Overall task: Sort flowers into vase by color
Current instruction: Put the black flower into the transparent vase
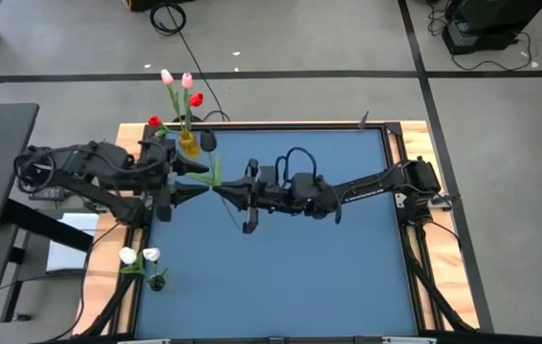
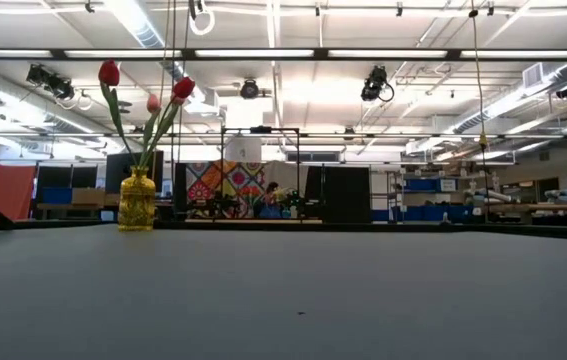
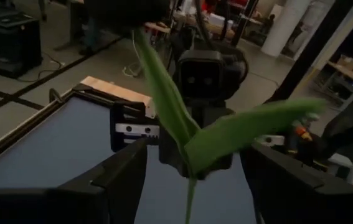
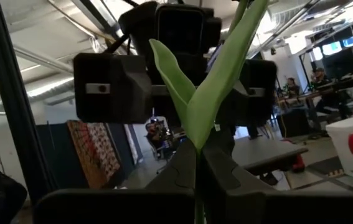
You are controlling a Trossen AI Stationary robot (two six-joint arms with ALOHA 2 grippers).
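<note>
Pinching a tulip's stem [image 1: 215, 178] mid-table, the right gripper [image 1: 219, 192] is presenting it to the left gripper [image 1: 205, 191], jaws spread, apparently for a handover.

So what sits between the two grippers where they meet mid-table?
A flower stem with green leaves: the right gripper is shut on it, and the left gripper faces it with fingers open. The high view and both wrist views show this.

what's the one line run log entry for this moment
right gripper: shut on flower stem mid-table | left gripper: open around same stem, facing right gripper | yellow vase: red and pink flowers | white flowers: lower left
</note>
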